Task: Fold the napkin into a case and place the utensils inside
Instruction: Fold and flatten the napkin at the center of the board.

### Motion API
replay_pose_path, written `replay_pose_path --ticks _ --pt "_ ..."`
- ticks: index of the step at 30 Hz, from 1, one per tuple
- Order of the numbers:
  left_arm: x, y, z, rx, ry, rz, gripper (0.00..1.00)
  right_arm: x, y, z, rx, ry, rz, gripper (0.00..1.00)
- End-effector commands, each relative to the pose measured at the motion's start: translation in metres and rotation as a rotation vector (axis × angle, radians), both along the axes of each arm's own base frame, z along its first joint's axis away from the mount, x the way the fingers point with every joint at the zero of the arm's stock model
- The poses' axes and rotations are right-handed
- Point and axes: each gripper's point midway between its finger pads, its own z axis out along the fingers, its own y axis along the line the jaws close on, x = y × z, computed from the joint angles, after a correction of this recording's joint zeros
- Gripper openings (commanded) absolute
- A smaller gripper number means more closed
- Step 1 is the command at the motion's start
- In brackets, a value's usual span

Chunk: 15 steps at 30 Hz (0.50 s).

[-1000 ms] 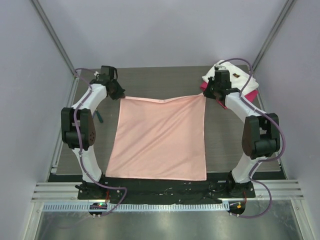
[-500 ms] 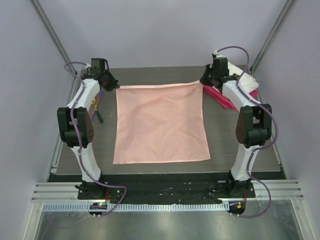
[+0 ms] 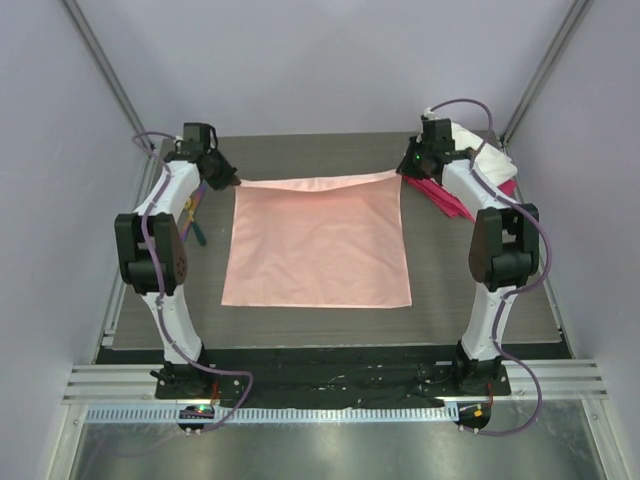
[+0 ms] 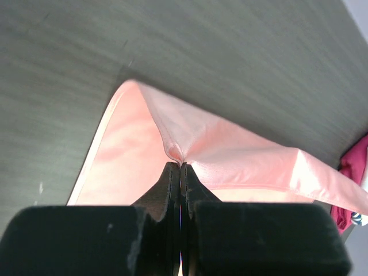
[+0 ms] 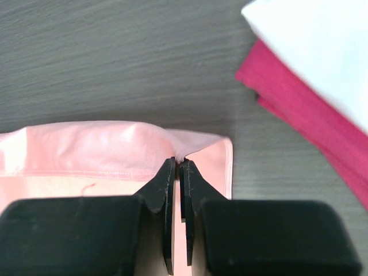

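Since a second ago both arms have carried the napkin (image 3: 318, 245) toward 12 o'clock. Its near hem, which then hung over the 6 o'clock edge of the worktop (image 3: 460, 290), now lies fully on the surface. I read this as the start of the first fold. The left jaws are pressed together on the cloth's 10 o'clock corner and the right jaws pinch its 2 o'clock corner. The far hem is held slightly raised and sags a little between them, while the rest lies flat near the middle of the worktop. Next, I judge, I bring both corners evenly further toward 6 o'clock to finish the first fold. The two arms must move together so the cloth does not skew or wrinkle. Counting: one napkin, one folded white cloth (image 3: 490, 155) and one magenta cloth (image 3: 450, 200) under it at 2 o'clock, just beside the right jaws. The utensils (image 3: 197, 222) lie at 9 o'clock by the left arm (image 3: 150, 250); I cannot count them, since they are slim and partly hidden.
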Motion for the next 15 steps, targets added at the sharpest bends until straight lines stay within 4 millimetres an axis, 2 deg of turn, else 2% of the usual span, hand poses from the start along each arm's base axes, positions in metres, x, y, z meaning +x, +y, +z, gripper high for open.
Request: replay_pose_path --ticks 1,3,4,6,7,8,9,10,11,12,13,15 --pt "-0.045 0.009 0.035 0.027 -0.007 0.01 0.0 -0.046 0.005 0.041 0.104 -0.002 -0.028 0.01" --pt "-0.076 0.013 0.036 0.043 0.035 0.018 0.0 -0.066 0.002 0.04 0.116 0.022 -0.048 0.01" --pt "-0.086 0.014 0.034 0.046 0.052 0.015 0.0 -0.087 0.001 0.038 0.119 0.042 -0.053 0.01" --pt "-0.108 0.012 0.042 0.045 0.04 -0.008 0.0 -0.108 0.001 0.035 0.141 0.06 -0.052 0.01" --pt "-0.123 0.011 0.033 0.044 0.069 -0.016 0.0 -0.126 0.002 0.021 0.151 0.101 -0.053 0.01" --pt "-0.132 0.01 0.03 0.039 0.078 -0.023 0.0 -0.137 0.003 0.032 0.167 0.078 -0.042 0.01" --pt "-0.142 0.007 0.026 0.024 0.097 -0.034 0.0 -0.147 0.005 0.032 0.176 0.079 -0.03 0.01" --pt "-0.158 0.007 0.023 0.024 0.108 -0.045 0.0 -0.166 0.009 0.016 0.185 0.124 -0.008 0.01" --pt "-0.167 0.007 0.02 0.028 0.121 -0.052 0.0 -0.177 0.01 0.024 0.198 0.1 0.001 0.01" --pt "-0.177 0.008 0.017 0.038 0.139 -0.053 0.0 -0.187 0.013 0.02 0.212 0.113 0.018 0.01" --pt "-0.193 0.011 0.007 0.052 0.164 -0.048 0.0 -0.204 0.016 0.003 0.234 0.155 0.028 0.01" --pt "-0.21 0.011 -0.005 0.052 0.191 -0.053 0.0 -0.221 0.016 0.002 0.257 0.137 0.025 0.01"
